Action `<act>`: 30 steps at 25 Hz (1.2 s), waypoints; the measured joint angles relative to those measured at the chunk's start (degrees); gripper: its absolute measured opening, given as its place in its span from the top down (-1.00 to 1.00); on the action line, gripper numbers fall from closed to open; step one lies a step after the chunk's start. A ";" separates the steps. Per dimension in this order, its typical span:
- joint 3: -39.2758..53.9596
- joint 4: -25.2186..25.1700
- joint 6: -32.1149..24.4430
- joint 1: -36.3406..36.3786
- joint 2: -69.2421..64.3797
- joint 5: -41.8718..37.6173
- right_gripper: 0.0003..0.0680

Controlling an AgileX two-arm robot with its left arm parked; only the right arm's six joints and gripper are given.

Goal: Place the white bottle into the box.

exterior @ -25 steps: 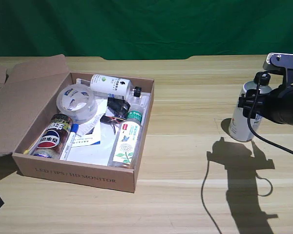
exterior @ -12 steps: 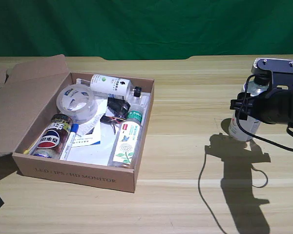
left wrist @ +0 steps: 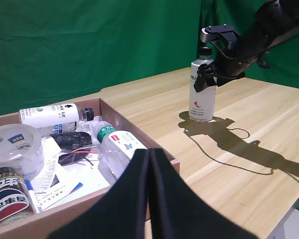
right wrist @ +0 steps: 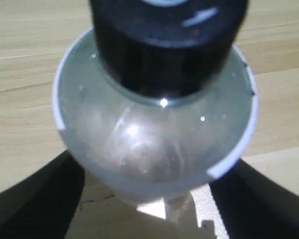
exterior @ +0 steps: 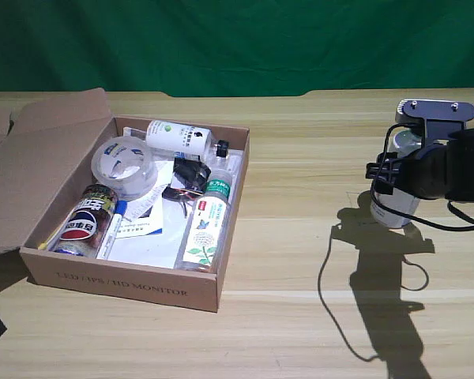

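Observation:
The white bottle (exterior: 396, 215) stands upright on the wooden table at the exterior view's right, well apart from the box (exterior: 126, 280). Its black cap and silvery shoulder (right wrist: 154, 144) fill the right wrist view. My right gripper (exterior: 391, 180) has come down over the bottle's upper half and hides most of it in the exterior view. It is open, with a dark finger (right wrist: 35, 199) on either side of the bottle's body. In the left wrist view the bottle (left wrist: 202, 99) shows its white body below the gripper (left wrist: 207, 79).
The open cardboard box (left wrist: 139, 132) holds a tape roll (exterior: 124, 166), a cola can (exterior: 85, 221), a smaller white bottle (exterior: 178, 138), a clear green-capped bottle (exterior: 207, 225), a marker and papers. The parked left gripper (left wrist: 149, 199) fills the left wrist view's foreground. A cable hangs from the right arm.
My right gripper has moved toward the exterior view's left and lower, over the white bottle, now covering more of it. The bottle and the box contents stay where they were.

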 joint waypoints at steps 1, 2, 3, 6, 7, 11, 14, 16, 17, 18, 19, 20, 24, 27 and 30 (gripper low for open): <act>-0.35 0.00 0.00 0.00 0.49 -0.33 -0.75; -1.00 -0.11 0.00 0.00 1.16 -0.59 -0.75; -1.43 -0.22 0.00 0.00 1.65 -0.73 -0.75; -2.78 -1.12 0.05 0.00 3.37 -1.17 -0.75; -3.51 -1.75 0.31 0.00 4.42 -1.48 -0.75; -4.98 -2.63 1.63 0.00 7.26 -2.48 -0.75; -5.55 -4.58 3.87 0.00 8.93 -3.70 -0.67; -5.60 -6.19 5.01 0.00 9.50 -5.59 -0.54; -5.60 -7.29 5.73 0.00 9.88 -6.72 -0.48; -5.60 -7.95 5.92 0.00 10.05 -7.24 -0.47; -5.60 -8.87 6.11 0.00 10.18 -7.78 -0.47; -5.60 -9.49 6.17 0.00 10.24 -8.14 -0.47; -5.55 -9.99 5.96 0.00 10.12 -8.34 -0.47; -4.99 -10.04 3.72 0.06 8.04 -4.72 -0.47; -4.98 -9.94 0.64 1.49 2.73 2.78 -0.47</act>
